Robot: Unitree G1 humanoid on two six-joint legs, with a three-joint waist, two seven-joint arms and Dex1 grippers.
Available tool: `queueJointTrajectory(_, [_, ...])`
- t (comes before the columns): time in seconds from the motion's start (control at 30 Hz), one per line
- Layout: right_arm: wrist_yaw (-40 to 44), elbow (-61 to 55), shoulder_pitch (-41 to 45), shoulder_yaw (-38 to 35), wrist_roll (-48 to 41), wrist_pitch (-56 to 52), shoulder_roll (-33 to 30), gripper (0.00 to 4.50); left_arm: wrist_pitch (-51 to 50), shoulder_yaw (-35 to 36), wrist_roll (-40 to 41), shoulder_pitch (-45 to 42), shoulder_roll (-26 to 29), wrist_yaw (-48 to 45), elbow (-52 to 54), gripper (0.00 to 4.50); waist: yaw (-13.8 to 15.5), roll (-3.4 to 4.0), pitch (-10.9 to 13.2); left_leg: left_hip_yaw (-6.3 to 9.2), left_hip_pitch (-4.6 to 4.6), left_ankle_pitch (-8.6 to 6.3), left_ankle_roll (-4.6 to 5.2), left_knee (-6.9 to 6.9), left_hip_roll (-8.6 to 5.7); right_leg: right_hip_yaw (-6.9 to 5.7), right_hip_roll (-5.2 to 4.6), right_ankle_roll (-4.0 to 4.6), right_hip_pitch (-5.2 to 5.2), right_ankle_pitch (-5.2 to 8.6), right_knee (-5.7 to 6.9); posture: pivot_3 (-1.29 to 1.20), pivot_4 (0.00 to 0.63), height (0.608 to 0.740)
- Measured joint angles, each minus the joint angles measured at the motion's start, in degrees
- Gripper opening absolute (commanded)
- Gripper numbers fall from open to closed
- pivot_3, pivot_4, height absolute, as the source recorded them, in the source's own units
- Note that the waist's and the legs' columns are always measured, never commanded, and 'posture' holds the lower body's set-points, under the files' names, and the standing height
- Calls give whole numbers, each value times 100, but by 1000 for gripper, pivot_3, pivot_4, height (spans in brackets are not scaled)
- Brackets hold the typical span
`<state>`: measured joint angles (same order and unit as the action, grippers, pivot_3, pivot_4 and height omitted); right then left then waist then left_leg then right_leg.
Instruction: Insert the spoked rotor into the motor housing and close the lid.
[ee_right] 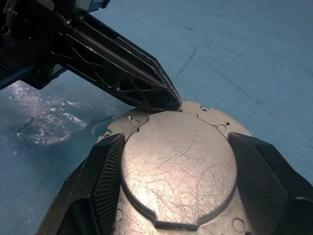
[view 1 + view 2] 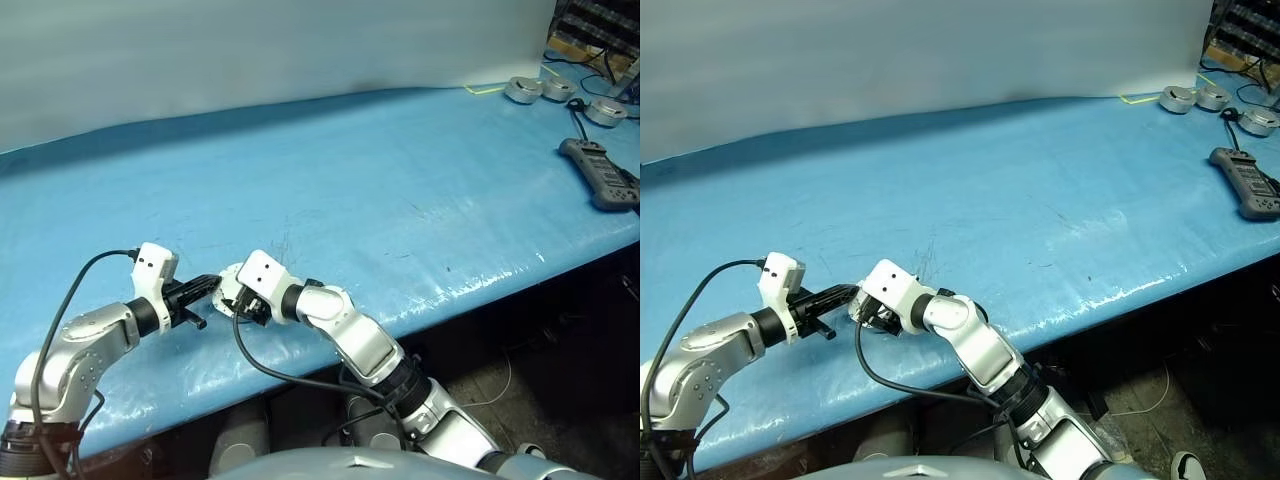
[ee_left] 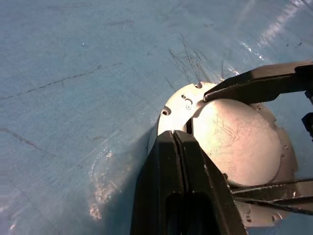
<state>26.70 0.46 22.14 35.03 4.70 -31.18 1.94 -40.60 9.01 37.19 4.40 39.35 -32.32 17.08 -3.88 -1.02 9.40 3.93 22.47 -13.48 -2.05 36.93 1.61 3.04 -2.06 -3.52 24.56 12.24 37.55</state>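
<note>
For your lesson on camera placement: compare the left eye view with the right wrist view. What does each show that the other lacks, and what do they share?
Left eye view alone: three silver pucks and a grey handheld controller at the blue table's far right. Right wrist view alone: the scratched silver lid face with its flange holes, the right gripper straddling it. Shared: the shut left gripper tip at the lid's edge.

A long table (image 2: 420,200) is covered by a scuffed blue sheet, with glare along its near edge. A plain pale wall (image 2: 250,45) is seen behind. At the far right, shelving (image 2: 600,25) stands; below, the floor (image 2: 540,400) lies dark.
</note>
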Motion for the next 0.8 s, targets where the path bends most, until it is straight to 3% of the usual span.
queueJointTrajectory(0.33, [55,30,-5,-23,-30,68,-36,3043,-55,-10,-38,-17,-96,-159,20,0,9,5,-3,-1,-1,0,0,0,-1,0,-1,0,0,0,-1,0,150,740])
queueJointTrajectory(0.47, [56,-62,-96,-137,-62,124,-83,4377,-22,-64,-177,-90,-97,-220,16,0,39,5,-3,-1,2,0,0,0,-4,0,-5,0,-1,0,-6,0,150,740])
queueJointTrajectory(0.67, [126,-914,-619,-447,-356,-17,-373,4443,17,-102,-315,-107,-102,-323,7,0,64,7,-2,-3,20,-1,-1,-24,-7,0,-8,-12,-4,-8,-53,0,150,740])
queueJointTrajectory(0.8, [159,-2064,-1189,-1225,-1082,-713,-422,4443,41,-115,-371,-134,-107,-399,-23,0,89,5,-3,-4,22,-1,-2,-53,-8,1,-9,-12,-1,-8,-72,0,150,740])
